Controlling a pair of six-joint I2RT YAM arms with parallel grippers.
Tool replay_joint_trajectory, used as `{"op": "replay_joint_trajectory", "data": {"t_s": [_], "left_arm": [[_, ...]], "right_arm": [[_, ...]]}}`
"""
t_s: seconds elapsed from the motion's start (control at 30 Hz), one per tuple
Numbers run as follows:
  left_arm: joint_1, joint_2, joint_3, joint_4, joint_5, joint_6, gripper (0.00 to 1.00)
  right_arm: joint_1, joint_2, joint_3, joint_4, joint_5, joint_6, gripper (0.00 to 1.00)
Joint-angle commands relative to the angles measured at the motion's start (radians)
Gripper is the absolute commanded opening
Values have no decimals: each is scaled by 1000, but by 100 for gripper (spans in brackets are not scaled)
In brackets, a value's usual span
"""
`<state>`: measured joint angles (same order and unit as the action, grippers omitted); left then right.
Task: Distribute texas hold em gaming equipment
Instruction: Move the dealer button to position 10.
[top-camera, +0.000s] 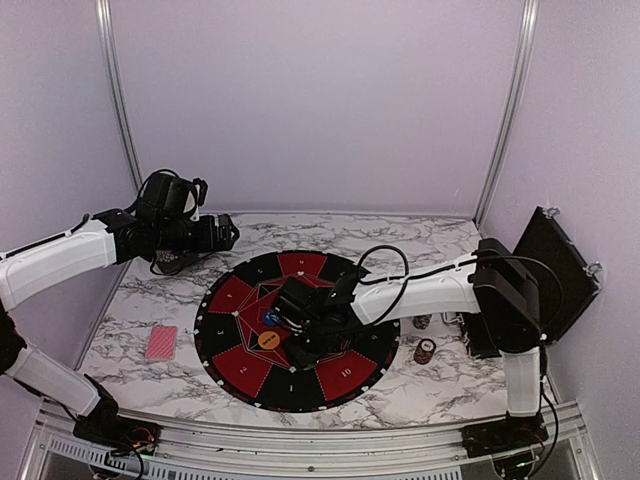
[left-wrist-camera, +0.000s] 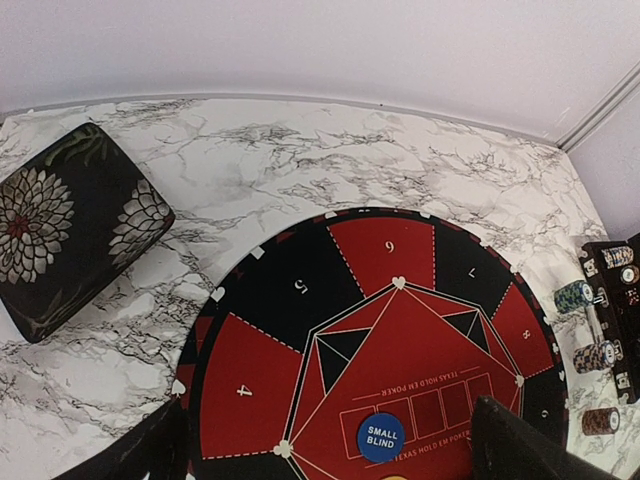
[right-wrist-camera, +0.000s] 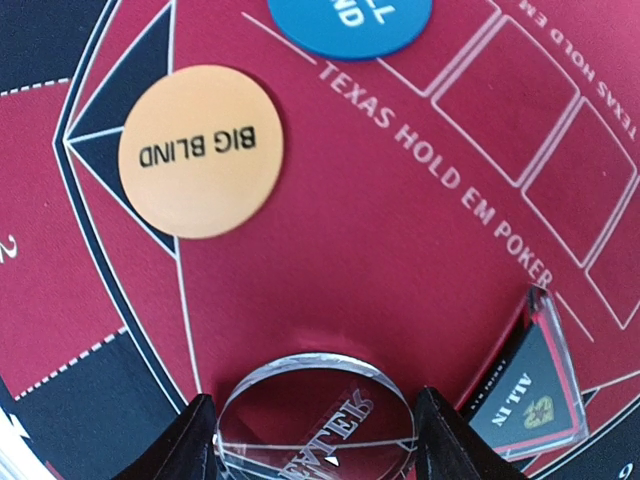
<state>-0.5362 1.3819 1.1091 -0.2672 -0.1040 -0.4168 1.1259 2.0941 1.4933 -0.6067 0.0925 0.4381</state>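
Marble-look table (top-camera: 430, 392), pale lilac walls (top-camera: 320, 100), metal posts at the back corners. A round black-and-red mat (top-camera: 240, 372) sits mid-table. A black case (top-camera: 555, 270) leans at the R edge and a dark floral pouch (left-wrist-camera: 70, 225) lies far L. One red-backed card (top-camera: 160, 342) lies on the marble L of the mat; striped chips (top-camera: 426, 350) sit just R of it.

Low over the mat's red centre, the right gripper (right-wrist-camera: 315, 398) clamps a clear disc (right-wrist-camera: 315, 425), w/ a finger on each side of its rim. In the wrist view the orange disc (right-wrist-camera: 200, 150) lies flat up & left of the claw, apart from it. The blue disc (right-wrist-camera: 350, 20) is farther up, and a triangular marker (right-wrist-camera: 530, 385) is just beside one finger. Over the table's far L, the left gripper (top-camera: 222, 233) hangs high, jaws wide, nothing between.

The clear disc is round & see-through; its pale lettering isn't fully readable. Orange reads BIG BLIND, blue reads SMALL BLIND. The marker is black w/ a clear edge and reads ALL IN.
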Motion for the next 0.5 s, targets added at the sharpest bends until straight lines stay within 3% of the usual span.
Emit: {"op": "replay_joint_trajectory", "data": {"t_s": [0.0, 0.47], "left_arm": [[4, 12, -5, -2, 9, -3, 99], [5, 18, -4, -3, 13, -2, 99]], "right_arm": [[-34, -21, -67, -85, -12, 33, 53], [-72, -31, -81, -85, 18, 21, 53]]}}
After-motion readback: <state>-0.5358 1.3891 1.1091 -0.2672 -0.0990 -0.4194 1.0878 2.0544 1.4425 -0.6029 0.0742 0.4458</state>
